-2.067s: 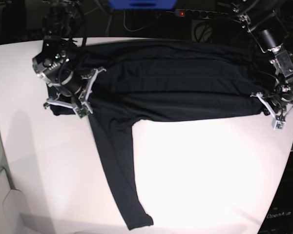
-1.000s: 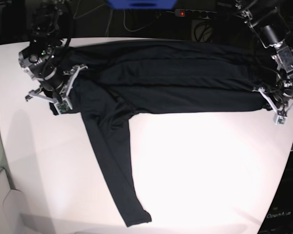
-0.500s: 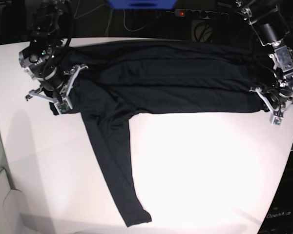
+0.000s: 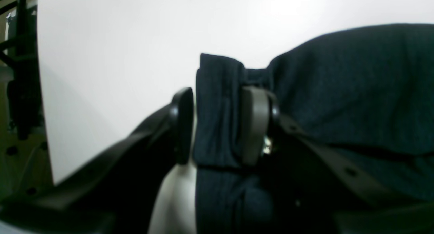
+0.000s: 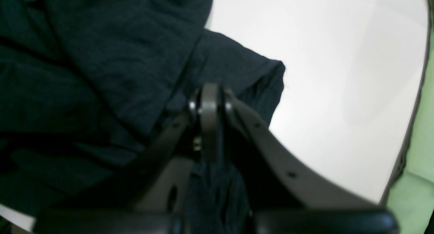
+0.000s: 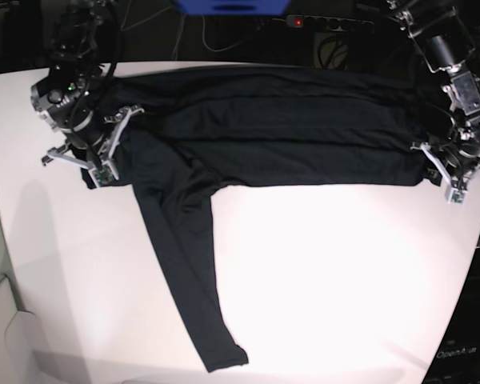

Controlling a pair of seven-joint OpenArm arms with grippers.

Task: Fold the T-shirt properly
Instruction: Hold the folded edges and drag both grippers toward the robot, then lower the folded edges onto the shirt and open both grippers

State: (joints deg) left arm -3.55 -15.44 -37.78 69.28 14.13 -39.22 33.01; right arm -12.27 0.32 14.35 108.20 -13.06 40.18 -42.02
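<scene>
Since a moment earlier, the left gripper (image 4: 217, 125) had parted its fingers, folded shirt (image 6: 280, 128) edge lying loosely between them at the right. The right gripper (image 5: 208, 122) stayed clamped on the shirt's near-left corner.

A white desk (image 6: 336, 272) with a rounded edge carries one thing: the shirt (image 6: 288, 128). Its body lies flat in a folded band across the far side, and one long sleeve (image 6: 188, 272) trails toward the near edge.

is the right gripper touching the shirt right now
Touching. The right wrist view shows the right gripper pinched shut on a fold of the shirt.
</scene>
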